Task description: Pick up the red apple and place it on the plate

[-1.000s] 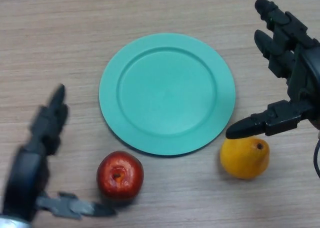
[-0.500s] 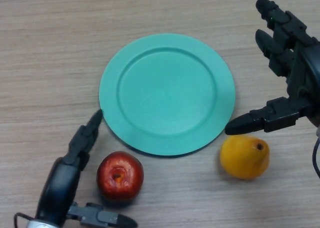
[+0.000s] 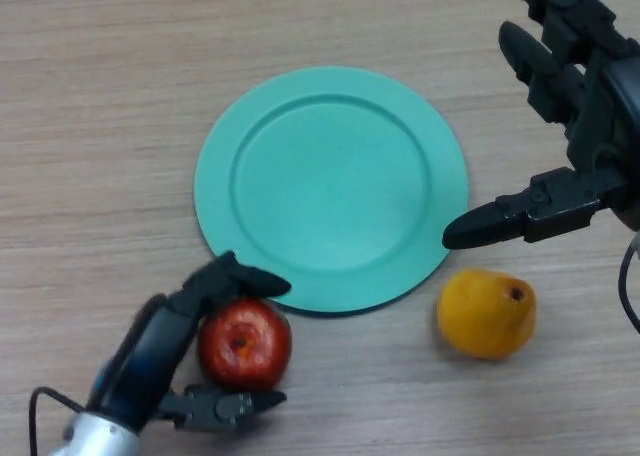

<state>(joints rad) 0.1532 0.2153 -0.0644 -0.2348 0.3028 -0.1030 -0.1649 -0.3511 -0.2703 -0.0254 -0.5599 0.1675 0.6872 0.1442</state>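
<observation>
The red apple [image 3: 246,344] rests on the wooden table just below the lower left rim of the teal plate [image 3: 330,184], which is bare. My left hand [image 3: 160,351] is at the apple's left side, its fingers curled over the apple's top and its thumb curled under the near side, closed round it. My right hand [image 3: 580,126] hovers open at the right, above and right of the plate, with its thumb pointing left toward the plate's rim.
A yellow-orange pear-like fruit [image 3: 487,313] lies on the table below my right hand's thumb, just off the plate's lower right rim. The wooden table [image 3: 100,96] stretches around on all sides.
My left hand has moved right to the apple and its fingers have curled round it. The apple has shifted slightly. My right hand has drifted up a little.
</observation>
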